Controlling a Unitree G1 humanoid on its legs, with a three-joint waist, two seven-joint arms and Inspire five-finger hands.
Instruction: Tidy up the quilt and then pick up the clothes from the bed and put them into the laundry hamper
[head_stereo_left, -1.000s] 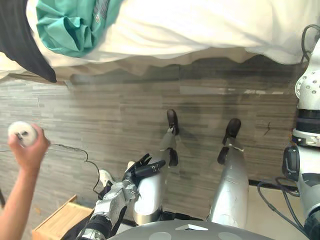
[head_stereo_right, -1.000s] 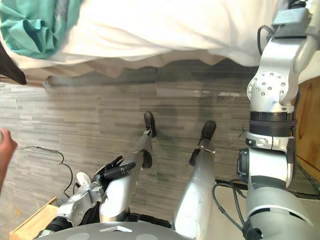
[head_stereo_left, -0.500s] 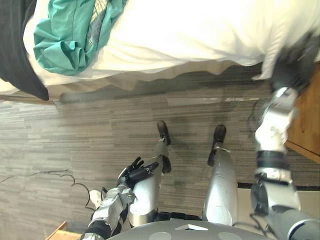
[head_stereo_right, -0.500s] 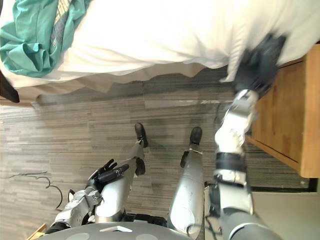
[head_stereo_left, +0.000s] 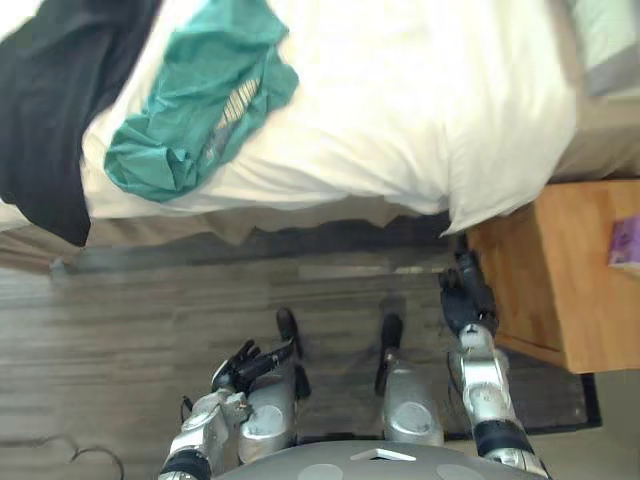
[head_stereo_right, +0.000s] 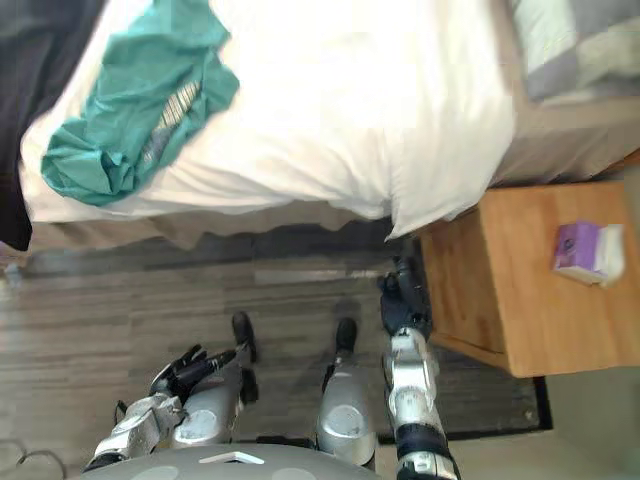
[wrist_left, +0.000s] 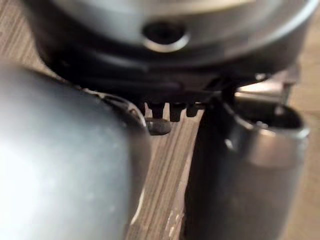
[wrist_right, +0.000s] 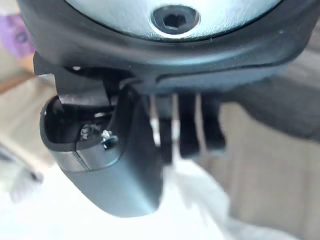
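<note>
Soft, matt white cloth of quilt (head_stereo_left: 400, 110), crumpled cloth of teal garment (head_stereo_left: 190, 120), matt cloth of black garment (head_stereo_left: 50, 120), smooth pale wood of nightstand (head_stereo_left: 570, 285), grey wood-grain floor (head_stereo_left: 150, 320)

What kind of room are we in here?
A bedroom, most likely: a bed under a white quilt, a teal garment and a black garment lying on it, and a wooden nightstand beside the bed.
</note>
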